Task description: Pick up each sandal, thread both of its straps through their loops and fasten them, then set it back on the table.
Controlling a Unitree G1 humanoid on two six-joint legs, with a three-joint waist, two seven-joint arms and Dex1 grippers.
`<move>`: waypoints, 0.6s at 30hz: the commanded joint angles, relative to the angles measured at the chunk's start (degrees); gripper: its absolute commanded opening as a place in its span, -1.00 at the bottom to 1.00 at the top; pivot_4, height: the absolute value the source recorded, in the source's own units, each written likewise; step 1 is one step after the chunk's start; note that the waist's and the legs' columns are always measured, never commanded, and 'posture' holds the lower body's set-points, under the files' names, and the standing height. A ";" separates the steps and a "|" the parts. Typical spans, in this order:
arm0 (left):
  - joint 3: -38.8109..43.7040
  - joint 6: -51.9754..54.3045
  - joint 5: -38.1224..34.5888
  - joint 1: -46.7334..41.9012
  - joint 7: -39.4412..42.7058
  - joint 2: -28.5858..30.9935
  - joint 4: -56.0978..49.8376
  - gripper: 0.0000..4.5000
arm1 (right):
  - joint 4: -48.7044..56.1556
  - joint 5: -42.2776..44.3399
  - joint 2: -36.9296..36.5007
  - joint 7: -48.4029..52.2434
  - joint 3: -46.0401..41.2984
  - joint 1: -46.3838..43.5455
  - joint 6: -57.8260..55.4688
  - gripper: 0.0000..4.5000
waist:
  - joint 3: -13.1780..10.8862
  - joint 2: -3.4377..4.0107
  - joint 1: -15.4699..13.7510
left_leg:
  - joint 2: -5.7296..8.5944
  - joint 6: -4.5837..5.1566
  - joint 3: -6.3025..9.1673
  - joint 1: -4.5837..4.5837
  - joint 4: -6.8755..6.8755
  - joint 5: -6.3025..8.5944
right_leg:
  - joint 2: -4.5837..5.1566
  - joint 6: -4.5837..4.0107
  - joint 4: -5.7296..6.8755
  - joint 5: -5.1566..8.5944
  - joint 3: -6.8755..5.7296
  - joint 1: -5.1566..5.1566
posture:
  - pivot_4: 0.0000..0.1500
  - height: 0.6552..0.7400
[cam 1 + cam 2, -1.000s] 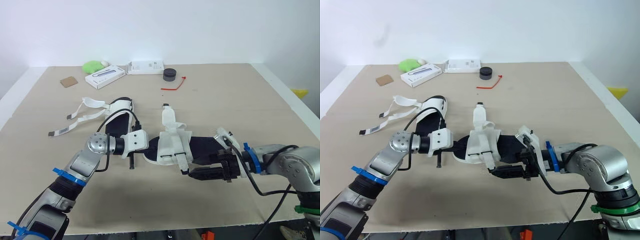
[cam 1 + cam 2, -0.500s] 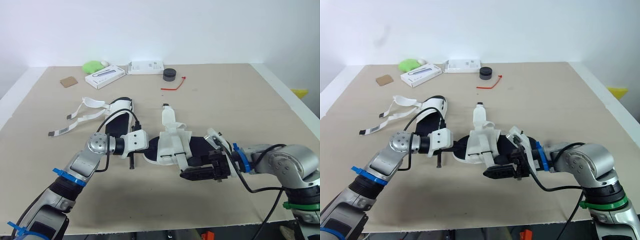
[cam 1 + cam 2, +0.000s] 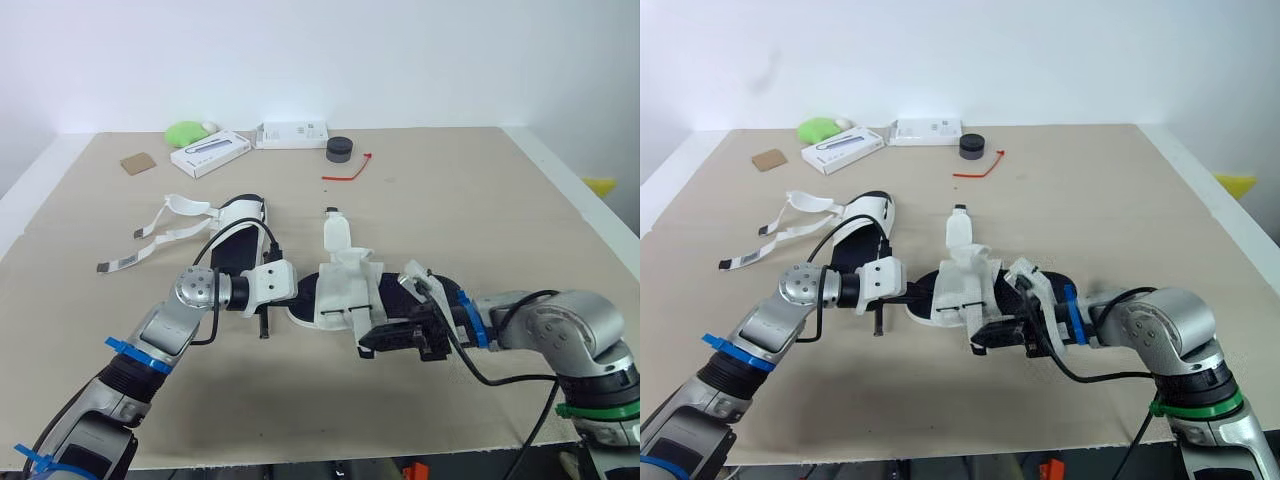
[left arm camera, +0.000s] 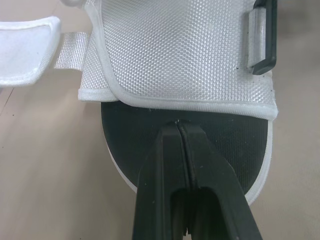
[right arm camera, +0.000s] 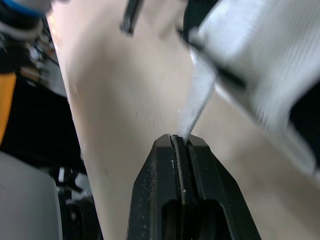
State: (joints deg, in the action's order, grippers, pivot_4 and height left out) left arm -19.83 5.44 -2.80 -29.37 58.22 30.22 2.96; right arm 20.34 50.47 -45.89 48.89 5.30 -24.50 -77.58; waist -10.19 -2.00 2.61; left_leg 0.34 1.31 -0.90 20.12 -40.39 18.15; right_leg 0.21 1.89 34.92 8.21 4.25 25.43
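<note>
1. Across the whole scene runs a tan table (image 3: pixel 480 200), its far edge against a white wall
2. Near the middle of the table lies the sandal (image 3: pixel 345 290), black sole flat on the surface, toe end to the left and heel end to the right; a broad white woven flap covers its middle and one white band sticks out toward the far side
3. Left of it and slightly farther back lies the second sandal (image 3: pixel 235 235), its long white straps unfastened and trailing away to the left
4. At the sandal's left end, the left gripper (image 4: pixel 178 125) has its two black fingers pressed together with no gap, tips resting on the black sole just below the edge of the white flap
5. On the near side of the sandal, the right gripper (image 5: pixel 180 137) is closed on the tip of a thin white strap (image 5: pixel 200 95), which runs up from the fingers to the flap
6. Along the far edge sit two white boxes (image 3: pixel 209 153), a green lump (image 3: pixel 185 131), a brown square (image 3: pixel 137 163), a black round cap (image 3: pixel 340 149) and a red tie (image 3: pixel 348 170)
</note>
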 commanded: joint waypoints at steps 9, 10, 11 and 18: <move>-0.47 1.39 2.21 0.88 -0.88 0.35 2.17 -1.00 | 6.21 -0.03 -4.49 3.88 5.32 1.79 1.11 -0.98 | 0.00 0.00 0.00 | 0.00 0.00 0.04 0.00 0.00 0.00 | 0.00 -0.02 0.00 0.01 -0.03 0.00 | 1.00 1.00; -0.44 1.40 2.22 0.93 -0.94 0.35 2.19 -1.00 | 6.70 0.57 -4.47 3.85 5.26 1.94 0.60 -0.98 | 0.00 0.00 -0.01 | 0.00 0.00 0.04 0.00 0.00 0.00 | 0.01 -0.01 -0.01 0.01 -0.04 0.00 | 1.00 1.00; -0.43 1.42 2.24 0.99 -0.99 0.35 2.16 -1.00 | 7.22 1.07 -4.51 3.92 5.21 2.11 0.15 -0.98 | 0.00 0.00 -0.01 | 0.01 0.00 0.04 0.00 0.00 0.00 | 0.01 -0.01 -0.01 0.02 -0.03 0.00 | 1.00 1.00; -0.44 1.63 2.27 1.22 -1.27 0.34 2.06 -1.00 | 8.15 2.80 -4.46 3.41 4.51 2.40 -1.94 -0.98 | 0.00 0.00 -0.01 | 0.01 0.00 0.07 0.02 0.00 0.00 | 0.01 -0.02 -0.03 0.02 -0.05 0.00 | 1.00 1.00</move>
State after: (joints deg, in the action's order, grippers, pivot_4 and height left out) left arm -19.88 5.41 -2.74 -29.36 57.77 30.10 3.15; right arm 26.73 51.76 -49.91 52.14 11.03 -22.21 -79.06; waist -10.19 -2.00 2.60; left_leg 0.34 1.31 -0.83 20.14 -40.39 18.15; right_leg 0.22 1.88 34.89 8.23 4.19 25.42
